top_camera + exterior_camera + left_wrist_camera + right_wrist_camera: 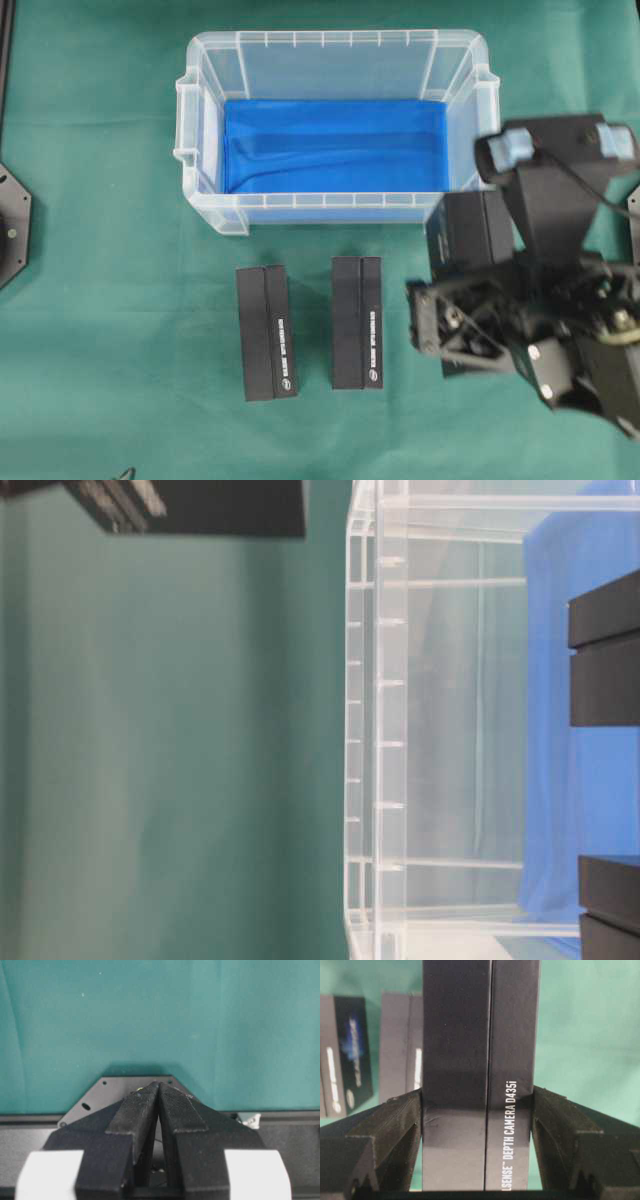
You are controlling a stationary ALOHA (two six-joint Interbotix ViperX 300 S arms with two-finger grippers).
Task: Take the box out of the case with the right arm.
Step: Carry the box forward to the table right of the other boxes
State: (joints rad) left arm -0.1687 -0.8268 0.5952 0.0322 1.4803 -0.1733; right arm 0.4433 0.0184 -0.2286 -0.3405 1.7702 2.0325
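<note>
The clear case (330,40) stands at the back of the green cloth; only its blue sheet (335,145) shows inside. My right gripper (470,290), all black, hovers just outside the case's front right corner. It is shut on a black box (468,228). In the right wrist view the box (480,1025), lettered "DEPTH CAMERA D435i", stands between the two fingers of the gripper (479,1092), touching both. In the left wrist view my left gripper (159,1085) is shut and holds nothing, over a grey base plate.
Two more black boxes (266,332) (357,322) lie side by side on the cloth in front of the case, left of the right arm. A dark base plate (10,225) sits at the left edge. The table-level view shows the case wall (390,730) close up.
</note>
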